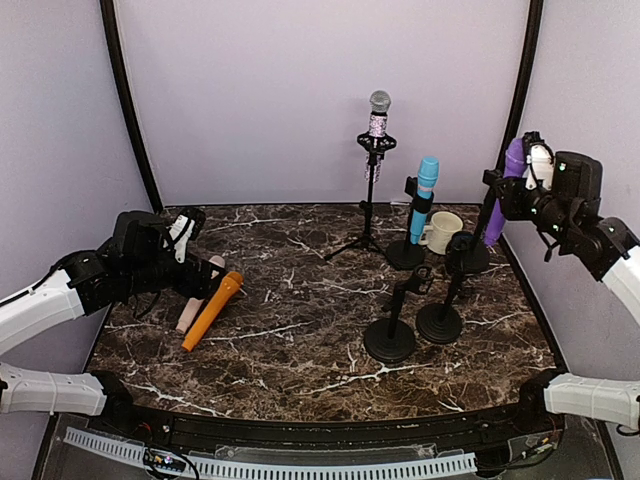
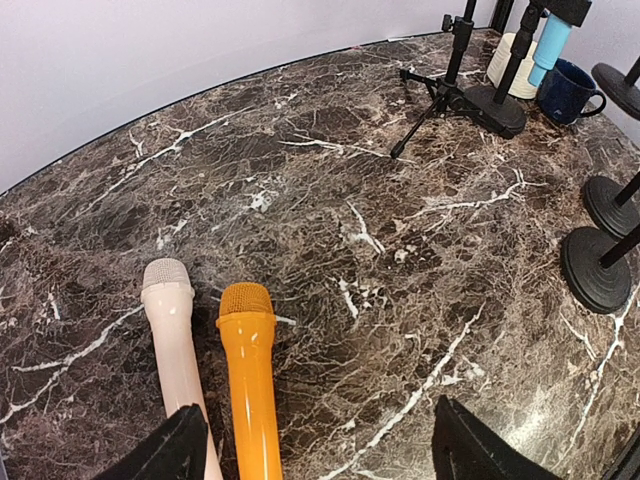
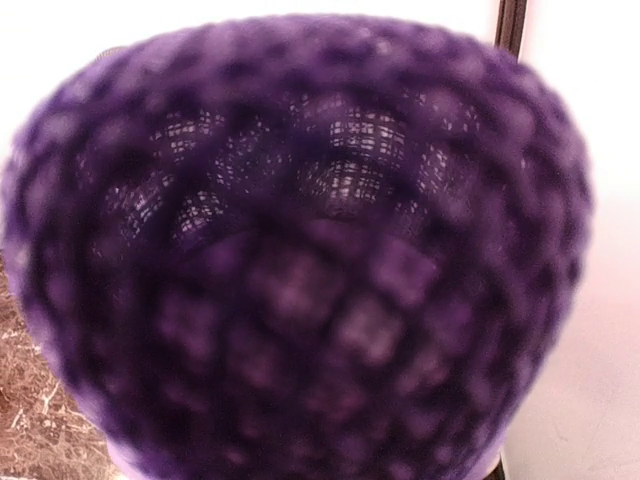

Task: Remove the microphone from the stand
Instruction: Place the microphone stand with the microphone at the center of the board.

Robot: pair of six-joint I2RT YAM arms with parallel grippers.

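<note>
A purple microphone (image 1: 514, 160) stands tilted at the far right, above a black round-based stand (image 1: 468, 258). My right gripper (image 1: 505, 192) is shut on its body. I cannot tell whether the microphone still sits in the stand's clip. In the right wrist view its blurred purple mesh head (image 3: 300, 260) fills the frame and hides the fingers. My left gripper (image 2: 320, 455) hangs open low over the table's left side. An orange microphone (image 2: 248, 370) and a pink one (image 2: 172, 330) lie by its left finger (image 2: 165, 455).
A glittery microphone (image 1: 378, 122) sits on a tripod stand at the back. A blue microphone (image 1: 424, 195) is on a round-based stand beside a cream mug (image 1: 442, 230). Two empty round-based stands (image 1: 390, 338) (image 1: 440, 322) stand right of centre. A dark blue mug (image 2: 568, 90) shows in the left wrist view.
</note>
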